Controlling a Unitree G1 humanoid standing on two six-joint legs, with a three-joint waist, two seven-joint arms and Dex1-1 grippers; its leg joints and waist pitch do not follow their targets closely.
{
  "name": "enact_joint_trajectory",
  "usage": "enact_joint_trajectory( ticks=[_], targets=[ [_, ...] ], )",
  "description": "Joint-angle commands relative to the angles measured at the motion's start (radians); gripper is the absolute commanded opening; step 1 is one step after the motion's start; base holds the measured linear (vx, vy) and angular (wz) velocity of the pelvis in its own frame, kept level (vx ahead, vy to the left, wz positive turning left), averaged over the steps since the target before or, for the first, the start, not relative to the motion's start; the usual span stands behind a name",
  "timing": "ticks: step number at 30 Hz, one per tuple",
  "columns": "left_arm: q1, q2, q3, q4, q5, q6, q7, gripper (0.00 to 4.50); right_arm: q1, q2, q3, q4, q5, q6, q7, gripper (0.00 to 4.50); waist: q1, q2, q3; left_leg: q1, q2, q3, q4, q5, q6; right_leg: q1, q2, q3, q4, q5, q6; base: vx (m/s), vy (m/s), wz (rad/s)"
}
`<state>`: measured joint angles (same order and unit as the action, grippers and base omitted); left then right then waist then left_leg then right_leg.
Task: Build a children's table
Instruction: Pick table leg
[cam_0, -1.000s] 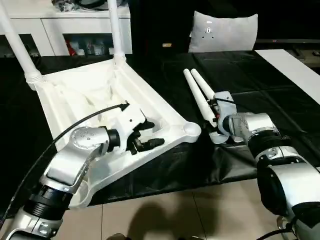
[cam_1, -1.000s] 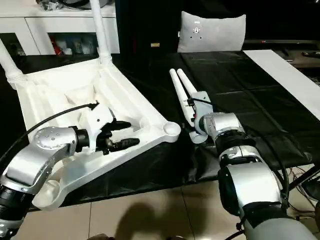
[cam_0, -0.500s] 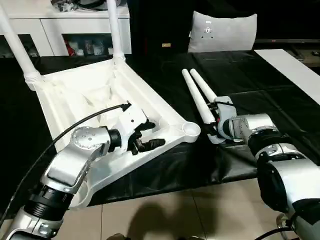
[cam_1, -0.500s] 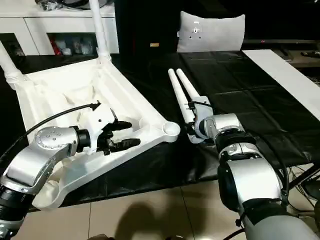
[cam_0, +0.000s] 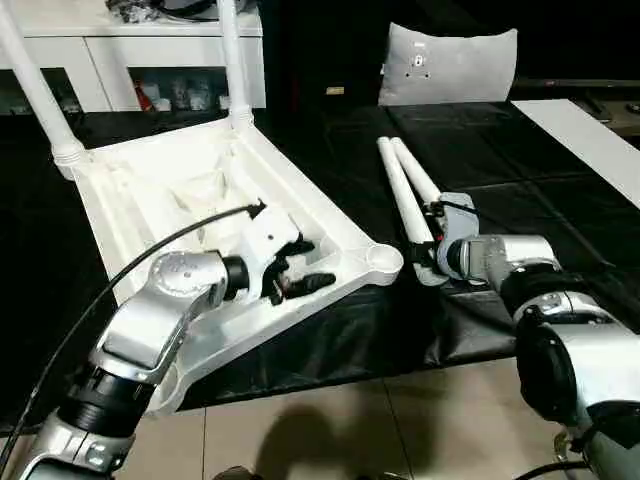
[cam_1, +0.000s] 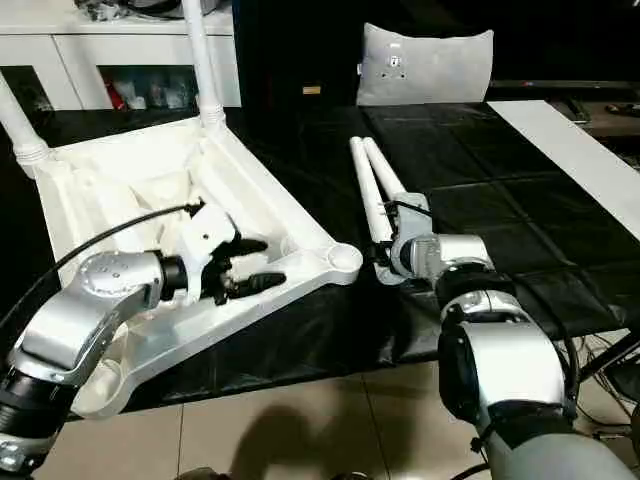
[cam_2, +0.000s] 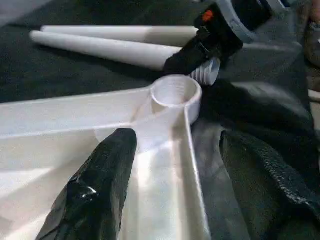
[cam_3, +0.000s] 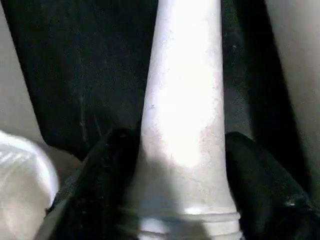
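Observation:
The children's table top (cam_0: 150, 190) lies upside down on the black cloth, ribs up. Two legs (cam_0: 232, 60) stand screwed into its far corners. Its near right corner socket (cam_2: 175, 92) holds nothing. My left gripper (cam_0: 313, 262) is open and hovers over the top just left of that socket. Two loose legs (cam_0: 402, 185) lie side by side on the cloth to the right. My right gripper (cam_0: 432, 250) is shut on the thick end of one loose leg (cam_3: 182, 100), close beside the socket.
A white pillow (cam_0: 447, 62) leans at the back. White glass-door cabinets (cam_0: 120, 60) stand at the back left. A white board (cam_0: 590, 130) lies at the far right. The black cloth (cam_0: 520, 170) ends at a tiled floor (cam_0: 350, 430) in front.
My right gripper's fingers have closed in on the loose leg's thick end, and the loose legs' far tips have swung slightly right. The left gripper has stayed over the top.

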<state>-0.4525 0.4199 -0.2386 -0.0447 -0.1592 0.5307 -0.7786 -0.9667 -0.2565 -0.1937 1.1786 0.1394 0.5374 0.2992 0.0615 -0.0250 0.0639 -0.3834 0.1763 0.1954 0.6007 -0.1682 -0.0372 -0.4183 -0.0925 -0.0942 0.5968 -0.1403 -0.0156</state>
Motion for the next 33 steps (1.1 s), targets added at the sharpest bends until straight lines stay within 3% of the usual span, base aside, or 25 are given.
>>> enact_joint_trajectory(
  ticks=[1,3,6,7,11,13,14,15,17,18,23,25,27,29,33],
  targets=[
    [-0.021,-0.012,0.025,0.018,0.006,-0.009,0.024,3.09,0.007,-0.01,-0.045,-0.074,0.045,-0.073,0.009,2.58,0.001,0.009,-0.08,0.024,0.049,-0.024,-0.07,-0.288,-0.044,0.052,-0.059,0.05,-0.064,-0.304,-0.175,0.0,0.0,0.0],
    [-0.032,-0.027,0.041,0.03,0.001,-0.009,0.043,3.42,0.028,-0.009,-0.048,-0.125,0.056,-0.133,0.062,2.57,0.001,0.01,-0.081,0.023,0.049,-0.024,-0.068,-0.279,-0.039,0.052,-0.057,0.049,-0.06,-0.287,-0.185,0.0,0.0,0.0],
    [-0.084,-0.091,0.103,0.079,-0.014,0.002,0.135,3.56,0.057,0.008,-0.124,-0.245,0.175,-0.119,0.208,2.4,0.002,0.008,-0.082,0.02,0.047,-0.022,-0.067,-0.267,-0.013,0.06,-0.055,0.05,-0.062,-0.264,-0.187,0.0,0.0,0.0],
    [-0.099,-0.111,0.12,0.094,-0.017,0.003,0.168,3.7,0.07,0.009,-0.124,-0.271,0.191,-0.116,0.247,2.27,0.003,0.011,-0.083,0.02,0.05,-0.026,-0.067,-0.259,-0.009,0.061,-0.057,0.049,-0.059,-0.257,-0.194,0.0,0.0,0.0],
    [-0.157,-0.196,0.188,0.152,-0.04,0.013,0.296,3.85,0.127,0.017,-0.099,-0.359,0.227,-0.128,0.376,2.05,0.009,0.004,-0.081,0.019,0.047,-0.022,-0.063,-0.254,0.01,0.062,-0.059,0.047,-0.07,-0.284,-0.192,0.0,0.0,0.0],
    [-0.218,-0.302,0.291,0.199,-0.133,0.012,0.395,4.14,0.168,0.046,-0.134,-0.449,0.332,-0.096,0.484,1.72,0.014,0.002,-0.082,0.017,0.047,-0.023,-0.061,-0.237,0.021,0.062,-0.061,0.045,-0.071,-0.291,-0.199,0.0,0.0,0.0],
    [-0.218,-0.302,0.291,0.199,-0.133,0.012,0.395,4.23,0.168,0.046,-0.134,-0.449,0.332,-0.096,0.484,1.66,0.014,0.001,-0.083,0.017,0.046,-0.02,-0.059,-0.235,0.027,0.065,-0.061,0.046,-0.071,-0.286,-0.204,0.0,0.0,0.0],
    [-0.245,-0.352,0.358,0.217,-0.198,0.048,0.444,4.26,0.182,0.058,-0.144,-0.481,0.364,-0.085,0.51,1.6,0.019,0.001,-0.085,0.017,0.05,-0.025,-0.061,-0.224,0.034,0.064,-0.062,0.044,-0.071,-0.285,-0.205,0.0,0.0,0.0],
    [-0.263,-0.37,0.386,0.237,-0.202,0.073,0.473,4.25,0.196,0.061,-0.128,-0.49,0.341,-0.102,0.495,1.38,0.023,-0.001,-0.086,0.017,0.05,-0.023,-0.059,-0.212,0.037,0.063,-0.062,0.043,-0.068,-0.275,-0.214,0.0,0.0,0.0],
    [-0.264,-0.368,0.383,0.24,-0.19,0.069,0.472,4.25,0.2,0.061,-0.118,-0.49,0.323,-0.111,0.484,1.28,0.028,0.001,-0.083,0.018,0.05,-0.026,-0.061,-0.22,0.034,0.059,-0.062,0.04,-0.074,-0.316,-0.196,0.0,0.0,0.0],
    [-0.213,-0.296,0.252,0.206,-0.074,0.043,0.41,4.25,0.229,0.044,-0.038,-0.49,0.206,-0.185,0.402,1.21,0.032,-0.002,-0.081,0.024,0.051,-0.028,-0.065,-0.238,0.008,0.051,-0.065,0.039,-0.085,-0.411,-0.135,0.0,0.0,0.0],
    [-0.183,-0.26,0.203,0.187,-0.028,0.014,0.408,4.39,0.233,0.043,-0.034,-0.504,0.188,-0.211,0.356,1.55,0.031,-0.005,-0.083,0.021,0.052,-0.028,-0.067,-0.226,0.003,0.052,-0.064,0.041,-0.08,-0.383,-0.133,0.0,0.0,0.0],
    [-0.156,-0.243,0.193,0.179,-0.011,0.0,0.415,4.46,0.236,0.046,-0.022,-0.516,0.166,-0.219,0.327,1.58,0.032,-0.001,-0.083,0.023,0.053,-0.027,-0.067,-0.221,0.002,0.05,-0.064,0.043,-0.076,-0.353,-0.144,0.0,0.0,0.0],
    [-0.127,-0.225,0.183,0.179,0.006,-0.014,0.421,4.5,0.241,0.049,-0.006,-0.519,0.141,-0.23,0.3,1.81,0.031,-0.006,-0.082,0.019,0.053,-0.027,-0.068,-0.227,0.002,0.053,-0.065,0.043,-0.075,-0.354,-0.145,0.0,0.0,0.0],
    [-0.056,-0.163,0.128,0.154,0.061,-0.057,0.378,4.5,0.227,0.042,0.041,-0.456,0.062,-0.248,0.211,2.25,0.028,-0.004,-0.08,0.021,0.052,-0.029,-0.07,-0.243,-0.005,0.048,-0.066,0.043,-0.078,-0.388,-0.134,0.0,0.0,0.0]
  ],
)
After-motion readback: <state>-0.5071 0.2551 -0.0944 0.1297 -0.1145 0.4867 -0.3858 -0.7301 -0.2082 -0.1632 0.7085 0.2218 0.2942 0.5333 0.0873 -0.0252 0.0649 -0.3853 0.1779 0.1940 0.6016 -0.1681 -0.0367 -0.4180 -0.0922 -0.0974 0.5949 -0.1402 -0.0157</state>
